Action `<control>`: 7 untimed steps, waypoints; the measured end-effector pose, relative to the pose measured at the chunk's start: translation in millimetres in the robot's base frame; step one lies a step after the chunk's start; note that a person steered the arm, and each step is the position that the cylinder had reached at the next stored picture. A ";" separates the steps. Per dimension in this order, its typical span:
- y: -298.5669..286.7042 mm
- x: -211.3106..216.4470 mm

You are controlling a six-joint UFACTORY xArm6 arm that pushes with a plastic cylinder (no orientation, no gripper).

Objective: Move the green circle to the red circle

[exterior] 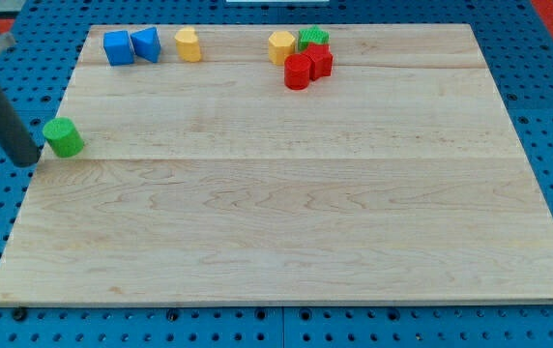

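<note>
My tip (31, 160) sits mid-left, just left of the green circle (63, 137). Red circle (298, 72) lies upper centre on the desk (286, 222). No pincer is fitted.

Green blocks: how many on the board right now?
2. The green circle sits at the board's left edge, just right of my tip. Another green block is at the top, behind the red blocks and partly hidden.

Straight dark rod, matte black, blunt rounded tip (31, 160)
</note>
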State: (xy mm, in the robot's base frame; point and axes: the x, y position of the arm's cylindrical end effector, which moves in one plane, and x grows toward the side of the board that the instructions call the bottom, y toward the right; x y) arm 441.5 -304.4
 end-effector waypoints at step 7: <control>259.1 -101.5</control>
